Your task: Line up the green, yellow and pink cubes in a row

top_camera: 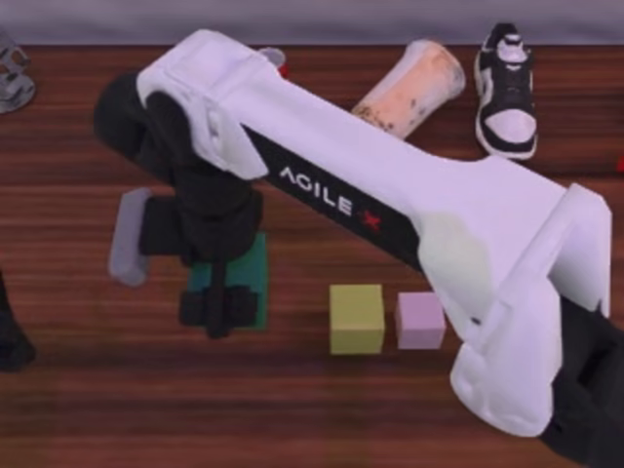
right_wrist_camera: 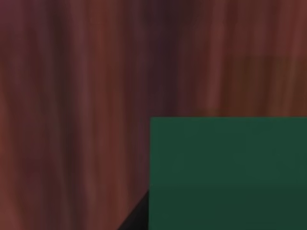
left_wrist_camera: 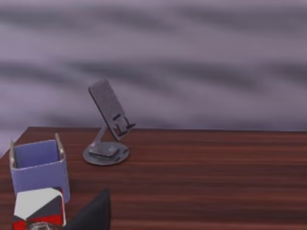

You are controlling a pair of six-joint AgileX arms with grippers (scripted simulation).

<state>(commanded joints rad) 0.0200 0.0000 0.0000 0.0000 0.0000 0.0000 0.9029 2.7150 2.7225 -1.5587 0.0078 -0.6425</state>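
My right arm reaches across the desk (top_camera: 88,390) to its left half; right gripper (top_camera: 218,304) sits directly over the green cube (top_camera: 255,265), covering most of it. Can't tell whether fingers are open or clamped. Right wrist view: green cube fills one corner, close up, wood desk behind. Yellow cube (top_camera: 356,318) lies off to gripper's right, pink cube (top_camera: 420,320) just beyond it, small gap between. Left arm parked, gripper only partly seen.
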